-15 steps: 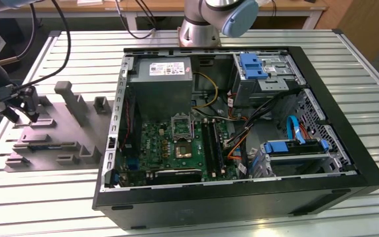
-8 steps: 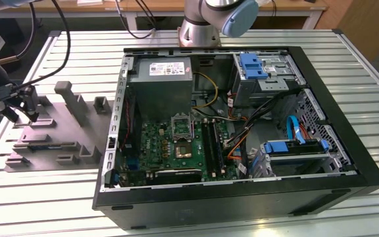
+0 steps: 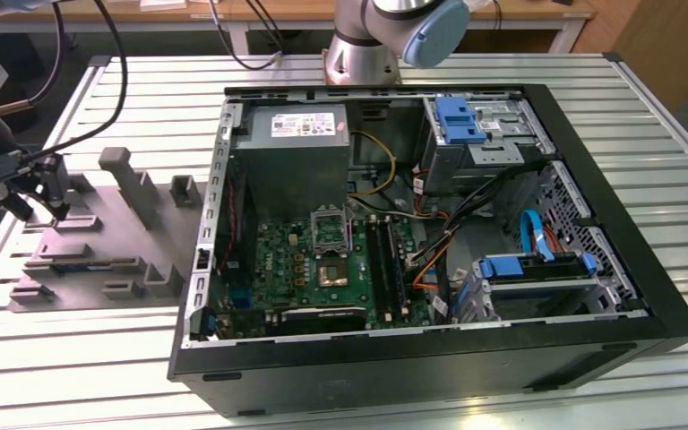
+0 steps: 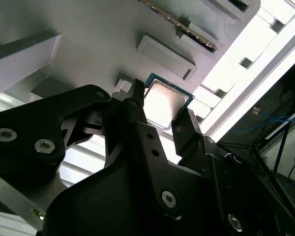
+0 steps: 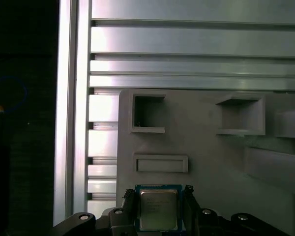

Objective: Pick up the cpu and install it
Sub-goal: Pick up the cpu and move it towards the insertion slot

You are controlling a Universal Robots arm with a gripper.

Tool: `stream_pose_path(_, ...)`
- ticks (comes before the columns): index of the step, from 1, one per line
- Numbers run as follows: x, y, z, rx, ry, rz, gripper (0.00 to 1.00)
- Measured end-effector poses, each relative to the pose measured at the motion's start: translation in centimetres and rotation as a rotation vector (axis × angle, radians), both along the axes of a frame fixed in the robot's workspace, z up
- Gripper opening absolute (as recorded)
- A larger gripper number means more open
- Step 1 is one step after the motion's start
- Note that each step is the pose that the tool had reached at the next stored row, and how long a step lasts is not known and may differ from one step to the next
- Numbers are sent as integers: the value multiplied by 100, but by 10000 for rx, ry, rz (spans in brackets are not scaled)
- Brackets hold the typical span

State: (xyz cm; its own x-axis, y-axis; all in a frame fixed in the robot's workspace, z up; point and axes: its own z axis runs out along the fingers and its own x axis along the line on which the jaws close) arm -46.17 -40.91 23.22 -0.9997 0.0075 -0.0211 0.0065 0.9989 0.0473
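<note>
The small flat square cpu (image 5: 158,209), with a pale silver-grey metal top and a green rim, is seen in both wrist views between the two dark fingers of the black gripper (image 3: 39,213). The fingers are drawn in narrow against its opposite edges, so it is judged to be gripped. Whether it has been lifted clear of the large grey moulded plastic fixture (image 3: 105,269) cannot be told. In the exterior view the gripper hangs over that fixture at the exterior view's left edge, about mid-height.

The pick is therefore judged made or nearly made, and the carry and the install are left undone. The dark rectangular metal socket frame (image 3: 330,228) lies near the frame's centre on the green motherboard (image 3: 284,260), inside the open black tower case (image 3: 631,296), well apart from the gripper.

Between the two stand the fixture's tall upright blocks (image 3: 123,175) and the case's raised side wall (image 3: 212,224), both judged to need clearing from above. Around the socket, room is judged tight: a grey power-supply box (image 3: 302,134) is close above it in the frame, and yellow and orange cables (image 3: 380,179) run near it toward the exterior view's right.
</note>
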Motion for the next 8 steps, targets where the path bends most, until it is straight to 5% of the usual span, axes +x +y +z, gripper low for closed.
stream_pose_path(8,0,0,15,0,0,0,47)
